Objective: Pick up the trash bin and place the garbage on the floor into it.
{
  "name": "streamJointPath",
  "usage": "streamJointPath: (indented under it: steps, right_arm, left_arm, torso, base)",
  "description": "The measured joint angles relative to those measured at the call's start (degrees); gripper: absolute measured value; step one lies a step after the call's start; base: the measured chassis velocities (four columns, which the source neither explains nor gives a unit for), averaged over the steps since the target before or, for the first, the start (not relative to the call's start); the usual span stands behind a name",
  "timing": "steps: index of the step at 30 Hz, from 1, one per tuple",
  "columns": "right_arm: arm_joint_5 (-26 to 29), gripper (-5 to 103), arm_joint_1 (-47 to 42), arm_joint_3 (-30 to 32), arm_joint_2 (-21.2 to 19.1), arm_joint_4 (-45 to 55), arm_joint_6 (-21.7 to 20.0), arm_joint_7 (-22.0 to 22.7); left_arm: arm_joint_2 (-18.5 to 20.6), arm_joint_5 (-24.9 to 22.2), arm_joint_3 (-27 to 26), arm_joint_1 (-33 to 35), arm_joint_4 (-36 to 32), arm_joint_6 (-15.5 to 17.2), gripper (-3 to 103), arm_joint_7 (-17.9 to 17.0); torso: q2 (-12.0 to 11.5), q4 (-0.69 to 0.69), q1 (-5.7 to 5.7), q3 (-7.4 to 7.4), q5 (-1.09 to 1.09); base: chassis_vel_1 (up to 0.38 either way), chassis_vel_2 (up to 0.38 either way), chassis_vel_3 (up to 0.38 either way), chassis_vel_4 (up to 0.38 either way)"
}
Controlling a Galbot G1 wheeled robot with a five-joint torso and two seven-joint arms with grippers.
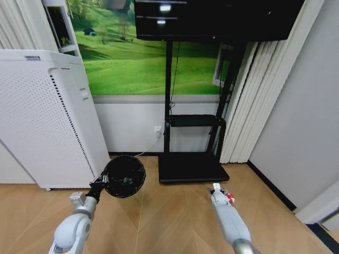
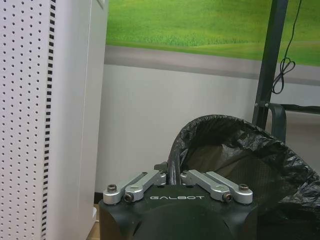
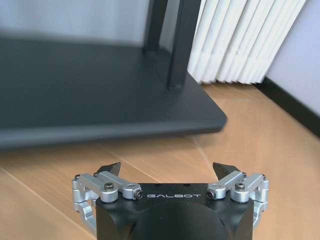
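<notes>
The left gripper is clamped on the near rim of the bin, holding it off the floor with its mouth tipped toward the robot, probably so litter can be dropped in. To the right, the right gripper hangs spread and empty above the floor, near the stand base.
</notes>
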Motion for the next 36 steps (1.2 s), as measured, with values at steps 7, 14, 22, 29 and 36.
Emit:
streamJointPath:
  steps: [7, 14, 22, 29, 36]
  right_arm:
    - [13.7, 100, -11.3, 1.3, 1.2, 20.8, 8.1, -7.7]
    - [16.1, 100, -15.1, 2.9, 1.3, 29.9, 8.0, -12.3]
    - [15.1, 100, -16.4, 2.9, 0.9, 31.3, 7.7, -13.9]
    - [14.4, 100, -15.7, 2.0, 0.8, 31.5, 6.6, -13.9]
    - [14.4, 100, -14.8, 1.3, 0.7, 31.3, 5.7, -13.9]
  left_arm:
    - [-0.5, 0.4, 1.2, -0.3, 0.1, -0.2, 7, 0.3]
    - [-0.4, 0.5, 2.3, -0.2, 0.1, -0.6, 7, 0.5]
    - [-0.4, 0.5, 2.2, -0.3, 0.2, -0.8, 7, 1.0]
    - [0.0, 0.4, 2.0, -0.7, 0.6, -0.8, 7, 1.1]
    - [0.1, 0.3, 2.0, -0.9, 0.9, -0.9, 7, 1.4]
  torso:
    - [0.0, -0.01, -0.01, 0.0, 0.03]
    - [0.0, -0.01, -0.01, -0.01, 0.0]
    - [0.0, -0.01, -0.01, 0.0, 0.02]
    - [0.0, 0.0, -0.01, 0.0, 0.01]
    - [0.0, 0.0, 0.0, 0.0, 0.01]
  base:
    - [0.0, 0.0, 0.0, 0.0]
    - [0.0, 0.0, 0.0, 0.0]
    - [0.0, 0.0, 0.0, 0.0]
    - [-0.022, -0.029, 0.038, 0.029]
    - [-0.093, -0.074, 0.073, 0.067]
